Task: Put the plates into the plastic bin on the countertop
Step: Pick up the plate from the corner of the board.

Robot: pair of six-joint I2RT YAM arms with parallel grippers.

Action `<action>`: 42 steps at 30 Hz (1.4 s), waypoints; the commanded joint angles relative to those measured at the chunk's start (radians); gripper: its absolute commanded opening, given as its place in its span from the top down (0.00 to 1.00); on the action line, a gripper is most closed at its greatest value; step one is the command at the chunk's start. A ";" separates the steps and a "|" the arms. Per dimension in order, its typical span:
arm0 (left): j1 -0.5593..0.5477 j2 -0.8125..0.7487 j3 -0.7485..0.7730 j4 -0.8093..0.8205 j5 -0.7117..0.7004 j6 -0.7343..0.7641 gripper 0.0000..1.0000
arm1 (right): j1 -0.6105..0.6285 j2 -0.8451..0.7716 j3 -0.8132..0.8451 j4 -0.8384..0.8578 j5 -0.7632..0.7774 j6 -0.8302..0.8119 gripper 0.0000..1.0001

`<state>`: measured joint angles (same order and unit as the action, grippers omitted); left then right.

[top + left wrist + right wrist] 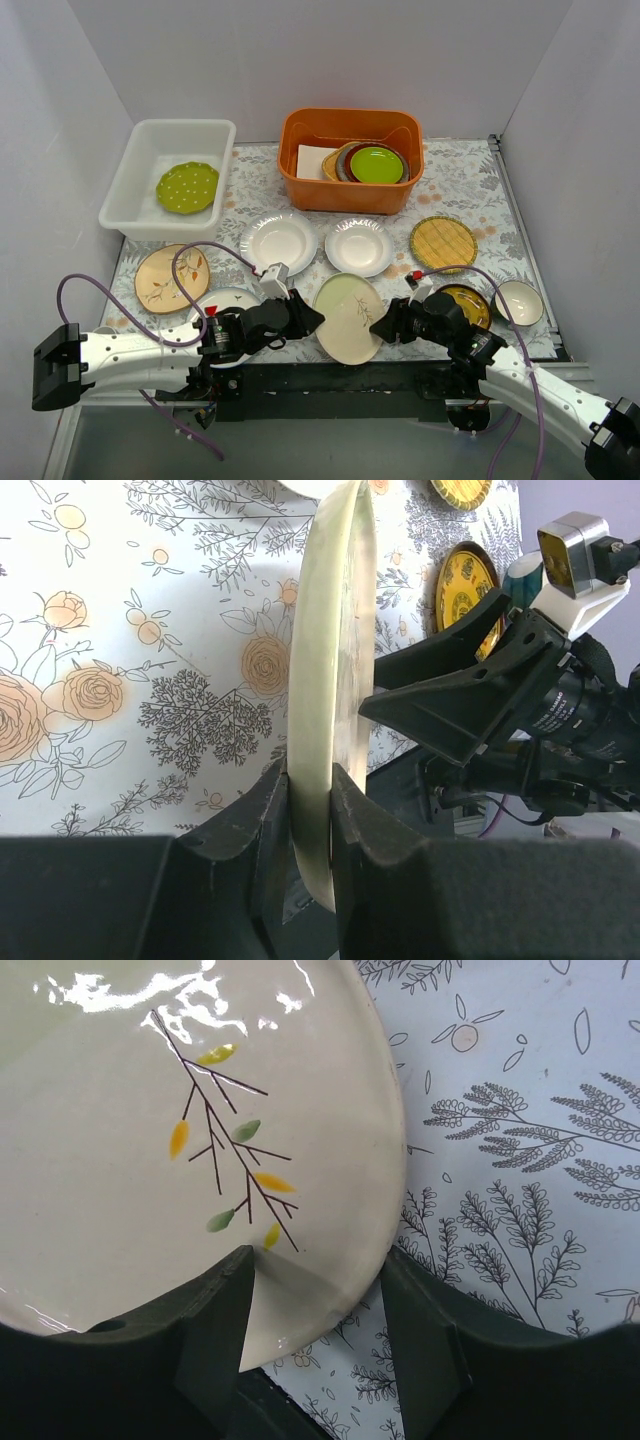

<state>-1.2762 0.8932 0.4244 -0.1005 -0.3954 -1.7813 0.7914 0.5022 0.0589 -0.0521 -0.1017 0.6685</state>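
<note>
Pinching the cream plate (335, 660) by its rim, the left gripper (310, 795) sees it edge-on, the edge running straight up its wrist frame. The right wrist and overhead views show the branch-and-leaf motif, the rim lying between the parted fingers of the right gripper (318, 1295). Overhead, the plate sits lower centre at the near edge of the countertop (460, 185); the plastic bin (128, 175) stands upper left.

One plate (187, 187) lies in the plastic bin (168, 148), left of the other tub (345, 195).
</note>
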 commanded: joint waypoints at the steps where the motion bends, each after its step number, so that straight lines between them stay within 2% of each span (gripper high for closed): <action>1: -0.017 0.015 0.037 0.128 0.125 0.005 0.82 | 0.019 -0.004 -0.001 0.014 -0.101 -0.003 0.39; 9: -0.017 0.029 0.034 0.147 0.145 0.011 0.81 | 0.019 -0.002 -0.007 0.029 -0.107 0.000 0.39; 11: -0.017 0.045 0.042 0.153 0.150 0.013 0.88 | 0.019 -0.002 -0.007 0.028 -0.107 0.000 0.39; 12: -0.017 0.053 0.043 0.153 0.153 0.010 1.00 | 0.019 -0.002 -0.007 0.026 -0.108 -0.001 0.39; 18: -0.017 0.090 0.070 0.116 0.124 -0.012 1.00 | 0.019 -0.019 0.010 -0.011 -0.093 -0.009 0.37; 25: -0.017 0.021 0.102 -0.054 0.027 -0.059 1.00 | 0.019 -0.056 0.047 -0.074 -0.047 -0.023 0.31; 33: -0.017 -0.079 0.091 -0.130 -0.011 -0.098 1.00 | 0.019 -0.060 0.068 -0.092 -0.035 -0.027 0.29; 42: -0.015 -0.099 0.145 -0.231 -0.048 -0.109 1.00 | 0.019 -0.073 0.122 -0.141 -0.003 -0.046 0.27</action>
<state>-1.2877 0.8345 0.4862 -0.3294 -0.3862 -1.8744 0.8059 0.4469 0.1135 -0.1810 -0.1207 0.6464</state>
